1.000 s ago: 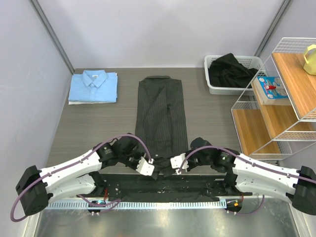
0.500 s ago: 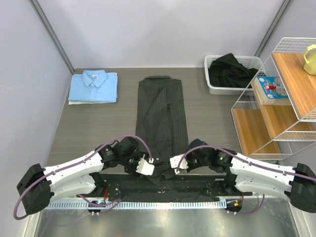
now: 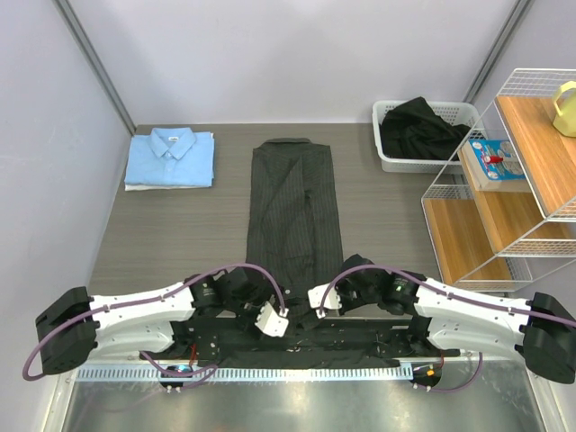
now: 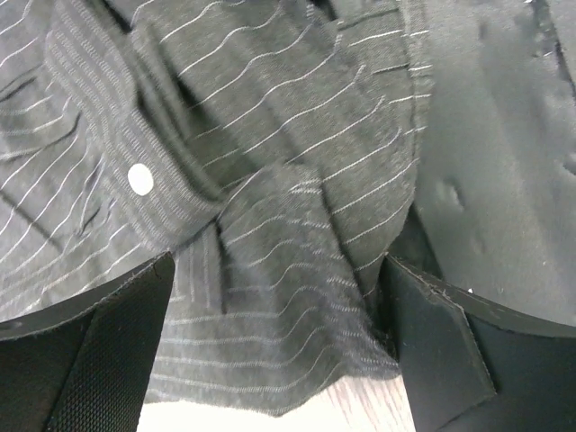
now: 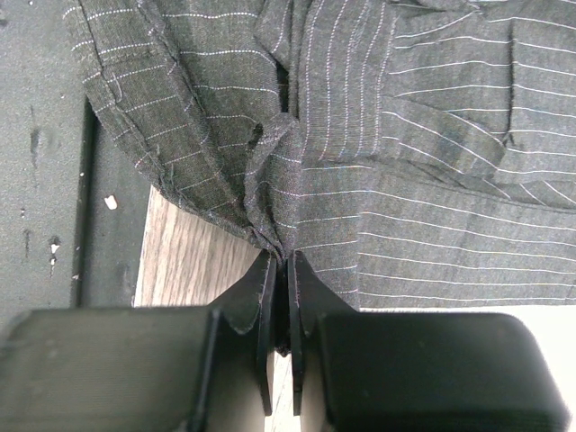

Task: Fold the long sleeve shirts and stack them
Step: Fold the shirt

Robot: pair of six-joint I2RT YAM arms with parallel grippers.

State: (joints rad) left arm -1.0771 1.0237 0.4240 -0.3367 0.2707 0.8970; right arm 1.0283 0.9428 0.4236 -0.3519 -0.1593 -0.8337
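Between the jaws of the right gripper, which are pressed together, a pinch of the dark pinstriped shirt is clamped at its near hem. The cloth bunches up away from the tips, and bare table wood shows just beside them. The left gripper has its jaws apart, with the hem's other corner lying loose between them and a white button just beyond; I cannot tell whether the pads touch cloth. The light blue shirt sits folded at the far left corner, so that one looks finished. The pinstriped shirt lies narrowed into a long strip running away from both pairs of jaws. In my judgement it has yet to be folded crosswise and stacked on the blue one.
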